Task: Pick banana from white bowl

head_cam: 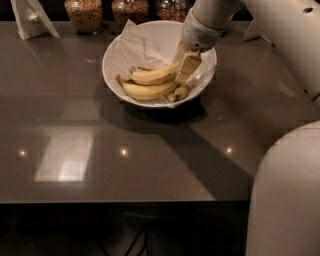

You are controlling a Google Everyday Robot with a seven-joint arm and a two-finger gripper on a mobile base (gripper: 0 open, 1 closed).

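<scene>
The white bowl stands at the back middle of the dark table, lined with white paper. In it lie the long pale banana, below it a more curved, deeper-yellow banana with a dark stem, and a short stubby one. My gripper reaches down into the bowl's right side from the upper right. It is closing on the right end of the pale banana, which tilts up slightly toward it. That end of the banana is hidden behind the gripper.
Three glass jars stand behind the bowl at the table's back edge. A white folded card is at the back left. My white arm and body fill the right side. The table's front edge runs near me.
</scene>
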